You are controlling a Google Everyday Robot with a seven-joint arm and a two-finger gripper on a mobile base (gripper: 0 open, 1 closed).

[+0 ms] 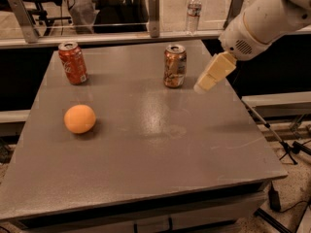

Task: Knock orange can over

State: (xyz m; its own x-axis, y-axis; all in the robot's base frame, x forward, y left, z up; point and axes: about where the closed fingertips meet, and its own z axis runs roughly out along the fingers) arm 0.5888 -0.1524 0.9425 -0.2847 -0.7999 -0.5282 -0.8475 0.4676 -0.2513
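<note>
The orange can point(174, 65), coppery orange-brown with pale mottling and a silver top, stands upright at the far middle of the grey table point(146, 144). My gripper point(202, 84), cream-coloured on a white arm, hangs well above the table to the right of the can, a short gap away and not touching it. It holds nothing.
A bright red can point(73, 62) stands upright at the far left. A round orange fruit point(79, 119) lies at the left middle. A clear water bottle point(194, 12) stands on the ledge behind the table. A glass barrier with posts runs along the far edge.
</note>
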